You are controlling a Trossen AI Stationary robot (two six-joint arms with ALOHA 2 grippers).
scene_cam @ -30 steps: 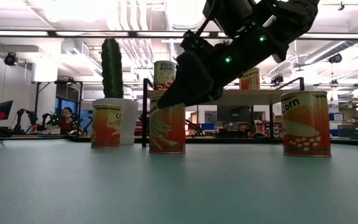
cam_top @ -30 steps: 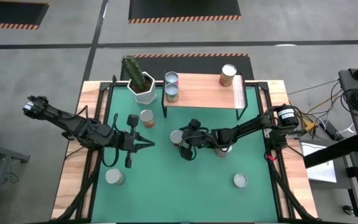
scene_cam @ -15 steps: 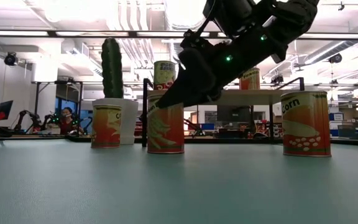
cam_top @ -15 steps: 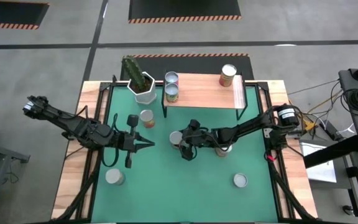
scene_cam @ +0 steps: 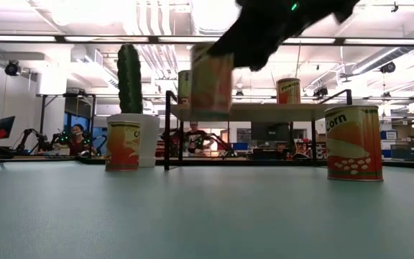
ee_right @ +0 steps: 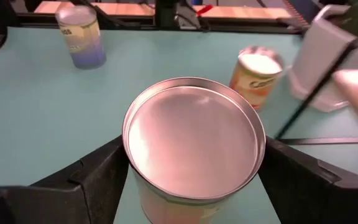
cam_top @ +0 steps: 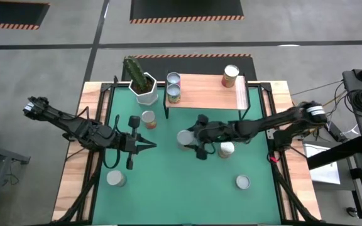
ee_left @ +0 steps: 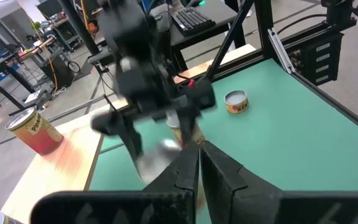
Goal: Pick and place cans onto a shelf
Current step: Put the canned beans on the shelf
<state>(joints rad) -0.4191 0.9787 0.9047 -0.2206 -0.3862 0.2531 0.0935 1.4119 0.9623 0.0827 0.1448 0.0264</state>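
My right gripper point(cam_top: 190, 139) is shut on a tin can point(cam_top: 183, 137) with a silvery top and orange label. It holds the can in the air over the mat's middle, level with the shelf top in the low view point(scene_cam: 211, 80). The light-wood shelf point(cam_top: 209, 92) at the far edge carries three cans point(cam_top: 173, 78) point(cam_top: 174, 93) point(cam_top: 230, 76). Other cans stand upright on the mat point(cam_top: 148, 118) point(cam_top: 226, 149) point(cam_top: 115, 179) point(cam_top: 242, 182). My left gripper point(cam_top: 151, 145) is shut and empty over the mat's left part. My right gripper pinches the can's side wall just under its top rim point(ee_right: 143, 198) between its two fingers point(ee_right: 101, 177). The fingers come from the table's right side, slanting a little downward. The can is upright and lifted clear of the mat.
A white pot with a cactus point(cam_top: 144, 88) stands at the shelf's left end. A corn can point(scene_cam: 353, 142) and an orange can point(scene_cam: 123, 145) stand on the mat in the low view. Black frame rails run along the mat's left and right edges.
My right gripper has gone up and a little toward the table's right edge with the can. The can, which stood on the mat, is now lifted clear and still upright.
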